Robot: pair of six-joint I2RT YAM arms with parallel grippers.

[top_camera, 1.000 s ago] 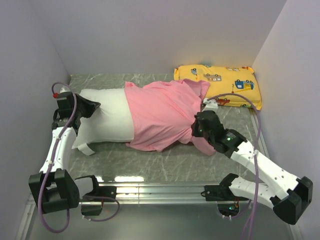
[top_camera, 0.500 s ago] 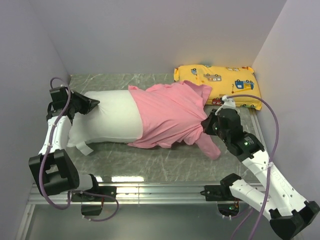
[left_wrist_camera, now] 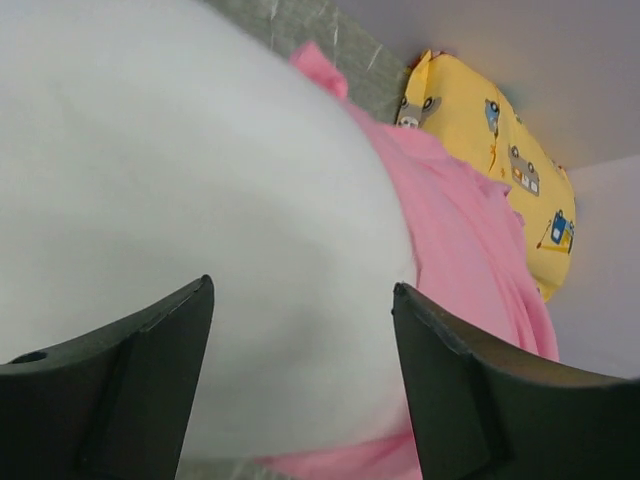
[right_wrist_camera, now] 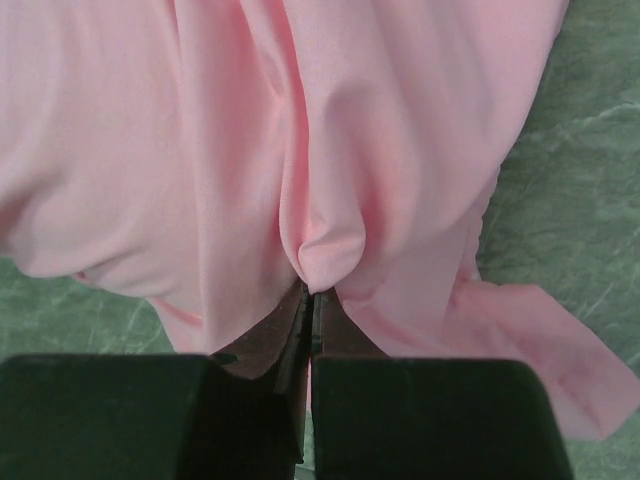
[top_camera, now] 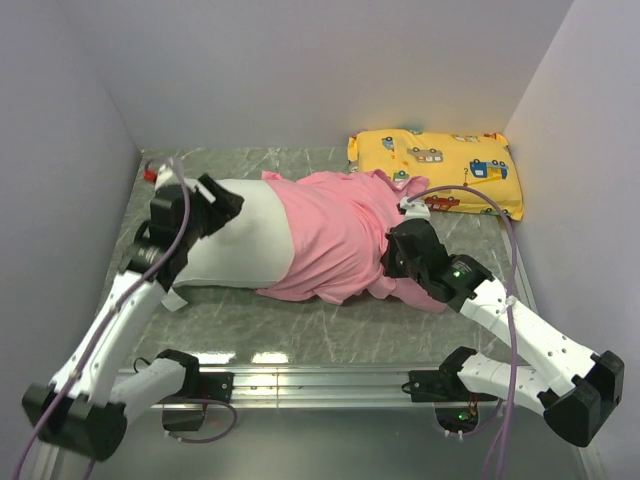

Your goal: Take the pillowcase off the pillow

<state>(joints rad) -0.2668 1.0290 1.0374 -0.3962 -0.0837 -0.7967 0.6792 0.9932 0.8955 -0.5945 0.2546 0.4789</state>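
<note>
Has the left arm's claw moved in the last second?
Yes. The left gripper has moved rightward along the pillow, away from the left wall, toward the yellow pillow.

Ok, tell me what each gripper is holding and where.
The right gripper pinches a bunched fold of the pillowcase near its loose end. The left gripper is open over the pillow, holding nothing.

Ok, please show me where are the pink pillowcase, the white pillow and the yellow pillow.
pink pillowcase (top_camera: 335,235), top external view, middle of the bunched pink fabric.
white pillow (top_camera: 245,245), top external view, bare white part left of the pink.
yellow pillow (top_camera: 440,165), top external view, centre of its printed top.
</note>
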